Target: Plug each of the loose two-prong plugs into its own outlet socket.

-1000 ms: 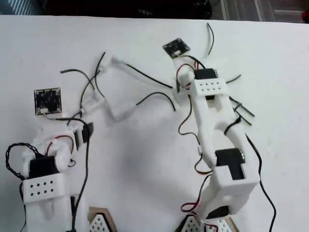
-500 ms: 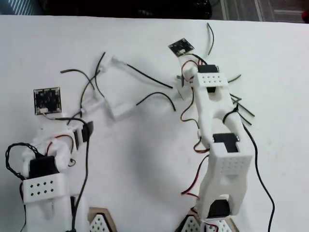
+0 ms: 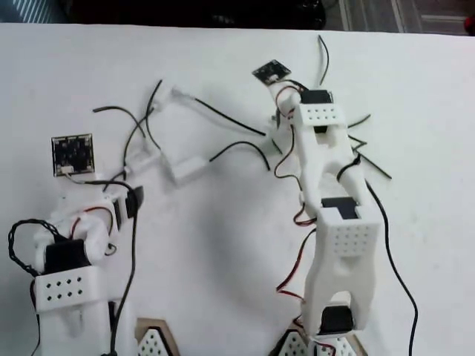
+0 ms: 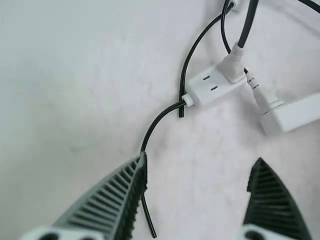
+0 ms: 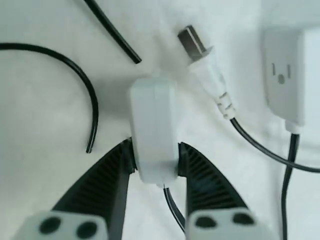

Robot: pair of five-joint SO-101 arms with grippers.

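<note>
Right wrist view: the right gripper (image 5: pixel 155 150) pinches a white block (image 5: pixel 152 115) at its near end, with one jaw pressed on each long side. The block is held up off the table (image 5: pixel 40 165), its long axis pointing away from the jaws. A loose two-prong plug (image 5: pixel 207 67) sits just beside the block's far end, clear of the jaws. Its metal prongs are bare and point away from the gripper. The plug cord (image 5: pixel 255 145) curves off to the right frame edge. A white outlet (image 5: pixel 282 75) lies farther to that side at the frame edge, and the slots on its face have nothing in them. Near the block are a curved wire piece (image 5: pixel 94 100) and a straight wire piece (image 5: pixel 112 31).

Left wrist view: the left gripper (image 4: pixel 200 160) has its jaws spread wide, and they grip nothing. A thin black cord (image 4: pixel 157 120) runs from beside one jaw tip to a white socket (image 4: pixel 210 87) well ahead of the jaws. The two slots on its face are unfilled. A white plug (image 4: pixel 232 67) touches its far end; cannot tell if it is seated. A second plug (image 4: pixel 265 97) meets the end of a long white bar (image 4: pixel 295 112), its prongs hidden.

High view: the right arm stretches to the far side by a small black board (image 3: pixel 271 72), and the left arm is folded at the near left.
</note>
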